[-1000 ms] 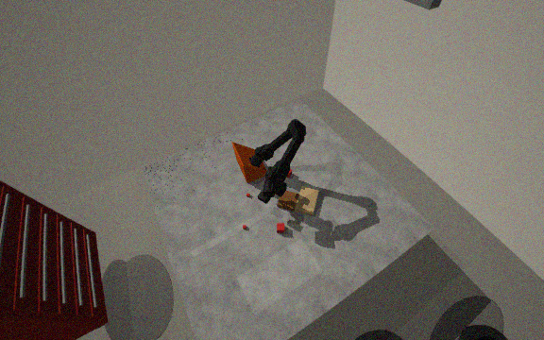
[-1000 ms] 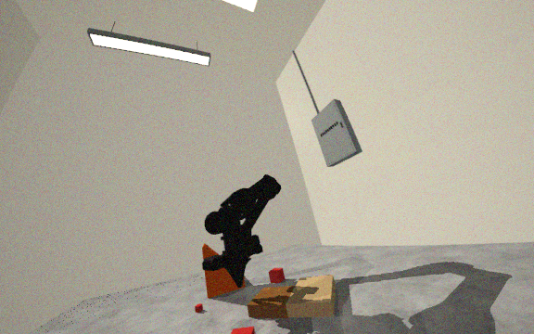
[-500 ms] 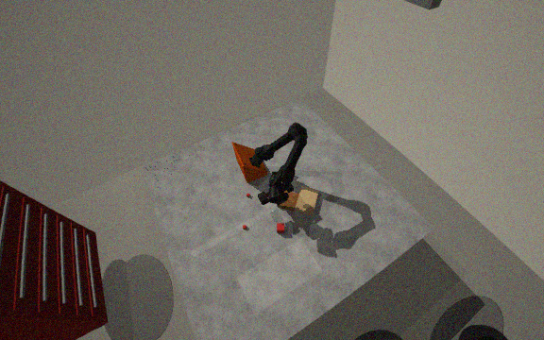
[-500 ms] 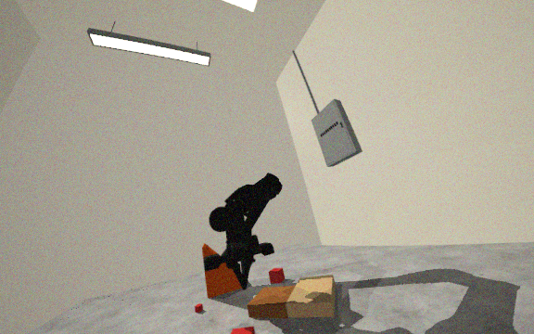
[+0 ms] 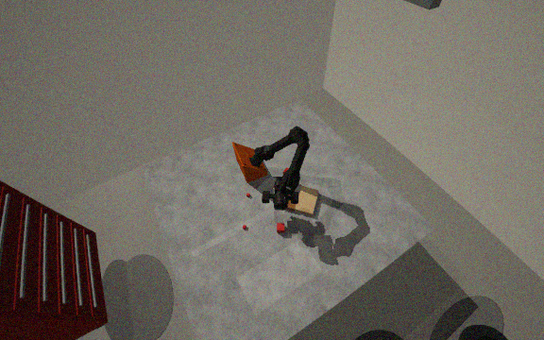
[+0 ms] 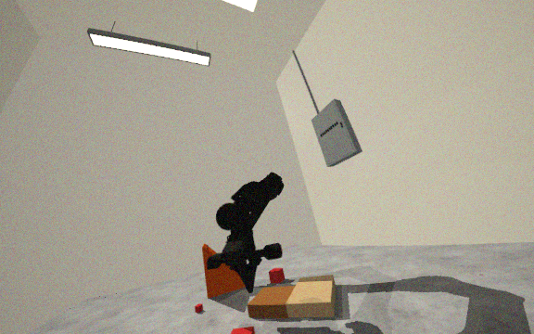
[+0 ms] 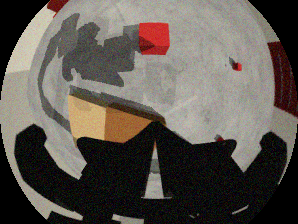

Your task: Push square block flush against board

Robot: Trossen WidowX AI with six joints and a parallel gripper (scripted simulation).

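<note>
The brown square block point(image 5: 292, 207) point(image 6: 269, 302) point(image 7: 127, 125) lies flat on the floor. The longer light tan board point(image 5: 307, 202) point(image 6: 313, 297) point(image 7: 87, 117) lies flat beside it. One whole side of the block rests along the board's side with no visible gap. Their near edges in the exterior view form one straight line; the board reaches farther back. My gripper point(image 6: 249, 290) point(image 7: 154, 124) is shut and empty. Its tips are behind the block's left end in the exterior view, apparently above the floor; whether they touch the block is unclear. The gripper covers part of the block in the top view.
A red cube point(image 5: 280, 228) point(image 6: 243, 330) point(image 7: 154, 37) lies on the near side of the pair. Another red cube point(image 5: 286, 170) point(image 6: 276, 276) lies behind them. Small red pieces point(image 5: 248, 195) point(image 5: 245, 227) lie to the left. An orange panel point(image 5: 247, 162) point(image 6: 221, 281) stands by the arm's base.
</note>
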